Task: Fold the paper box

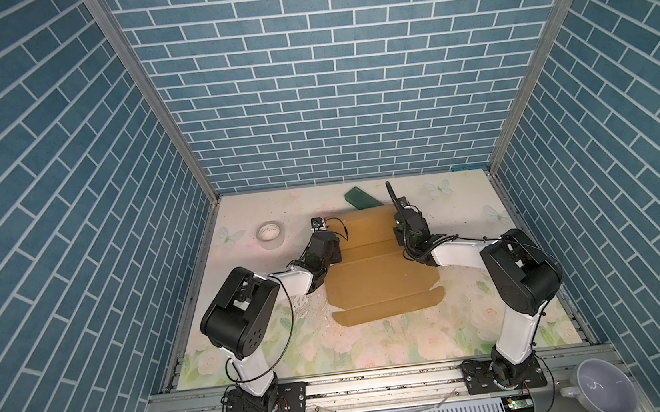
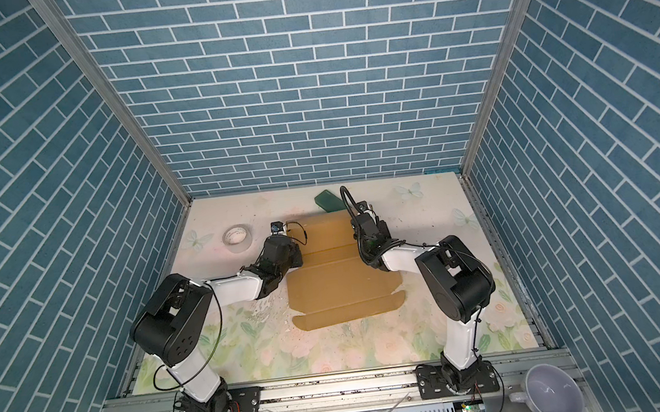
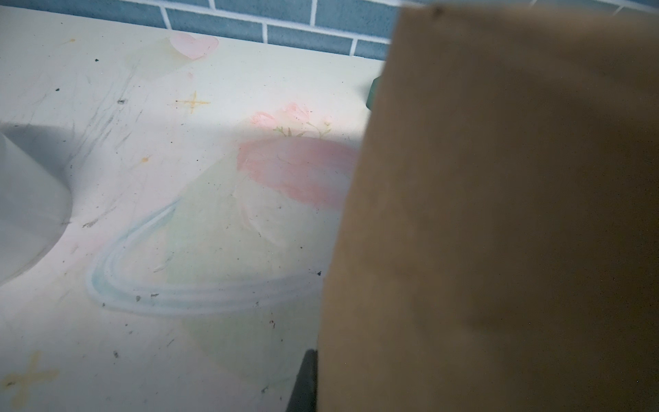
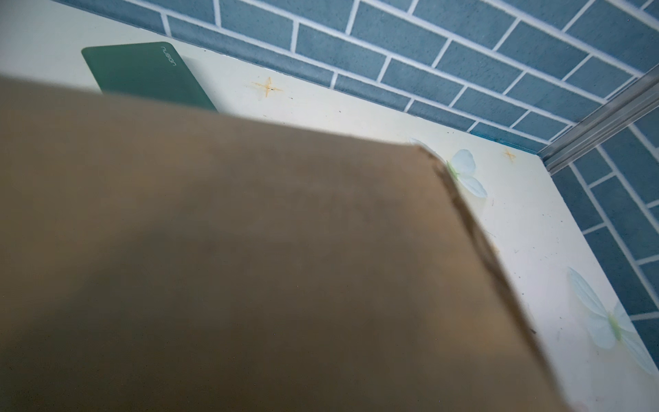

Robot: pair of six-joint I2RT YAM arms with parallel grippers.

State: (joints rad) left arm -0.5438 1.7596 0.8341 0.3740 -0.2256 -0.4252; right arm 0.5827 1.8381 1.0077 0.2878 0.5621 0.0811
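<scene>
**A:** Where's the box point(image 1: 374, 282)?

**B:** In the middle of the table point(image 1: 458, 327), between the two arms. It's mostly an unfolded brown sheet. The creases run across it, and the flap with rounded tabs is on the side nearest the arm bases.

**A:** And the hands?

**B:** Both are at its far end. The left hand point(image 1: 327, 232) is at the left edge and the right hand point(image 1: 401, 218) at the right edge. Both have their jaws closed.

**A:** Are they holding the cardboard?

**B:** I can't tell. In the left wrist view the box point(image 3: 499, 214) stands close to the lens and fills one side. One dark finger point(image 3: 304, 381) shows right against its edge. In the right wrist view the box point(image 4: 249, 267) covers most of the picture and hides the fingers.

**A:** Anything else on the table?

**B:** A dark green block point(image 1: 362, 198) lies just past the far edge of the box, near the back wall. In the right wrist view the cardboard covers the near end of the block point(image 4: 149, 73). A roll of tape point(image 1: 269, 234) sits to the left, apart from the box and near the left hand.
</scene>
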